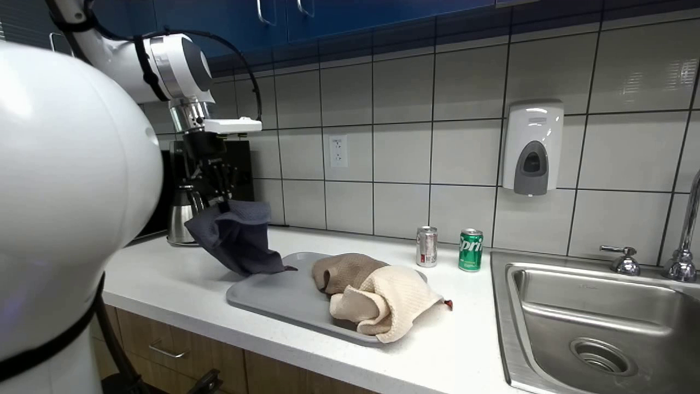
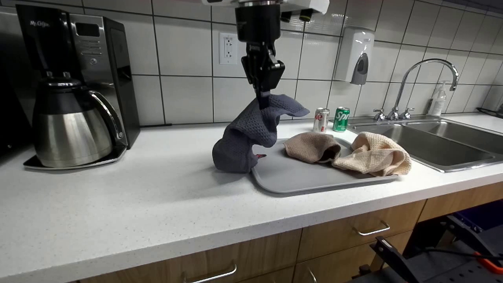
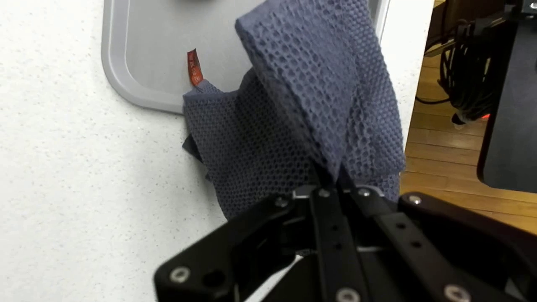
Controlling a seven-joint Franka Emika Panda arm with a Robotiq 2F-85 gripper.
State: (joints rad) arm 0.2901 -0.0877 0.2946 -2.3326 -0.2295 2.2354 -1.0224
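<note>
Pinching one blue cloth (image 2: 245, 131) near two others (image 2: 308, 146) (image 2: 377, 155)

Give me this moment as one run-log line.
gripper: shut on blue cloth | red tag: over tray | brown cloth: on tray | cream cloth: partly off tray

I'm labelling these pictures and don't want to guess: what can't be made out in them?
Pinched part of the slate-blue towel: wrist view, hidden inside the closed pincer.
Lettering on the red tag: wrist view, too small to read for certain.
Gray tray beneath the brown towel and cream towel: both exterior views, hidden by them.
What the black object is: an exterior view, cut off by the left edge.
</note>
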